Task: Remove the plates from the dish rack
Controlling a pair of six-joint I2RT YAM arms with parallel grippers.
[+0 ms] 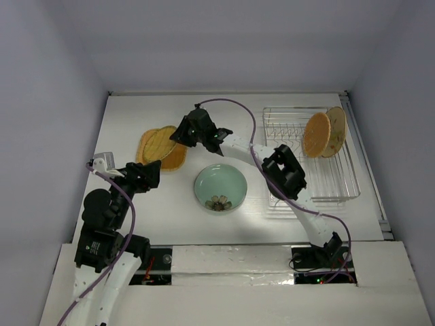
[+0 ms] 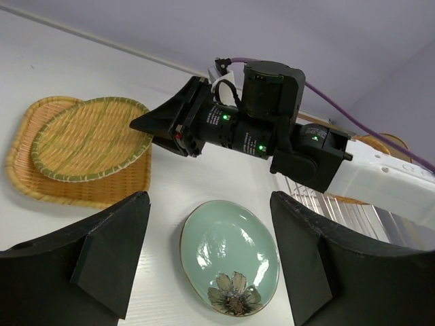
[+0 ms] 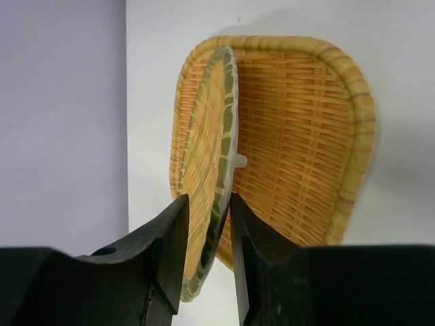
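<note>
On the white table point(image 1: 163, 217), seen from above, the silver wire-grid dish rack point(image 1: 340, 183) sits on the right with two plates standing on edge in its far slots: a round orange plate point(image 1: 317, 134) and, just behind it, a beige floral plate point(image 1: 335, 130). Near the middle of the table a pale green plate with a flower motif point(image 1: 220, 188) lies flat. On the left lies a rounded-square orange woven plate point(image 1: 148, 151) with a round mustard woven plate point(image 1: 163, 141) on top of it. The right arm stretches across from the rack side, and its right claw point(image 1: 177, 138) is at the mustard plate's edge. The left claw point(image 1: 155, 170) is near the two woven plates. From the left wrist, the left claw point(image 2: 209, 204) is released, its fingers spread wide with nothing between them, to the left of the pale green plate point(image 2: 228, 251). Beyond it the right claw point(image 2: 139, 125) touches the rim of the round mustard woven plate point(image 2: 88, 139), which overlaps the rounded-square orange woven plate point(image 2: 41, 180). Part of the dish rack point(image 2: 353, 214) shows behind the right arm. From the right wrist, the right claw point(image 3: 210, 198) straddles the green-flecked rim of the round mustard woven plate point(image 3: 204, 136), seen nearly edge-on and tilted against the rounded-square orange woven plate point(image 3: 306, 136). The jaws stand close on both sides of the rim, but I cannot tell whether they pinch it or stand just off it.
</note>
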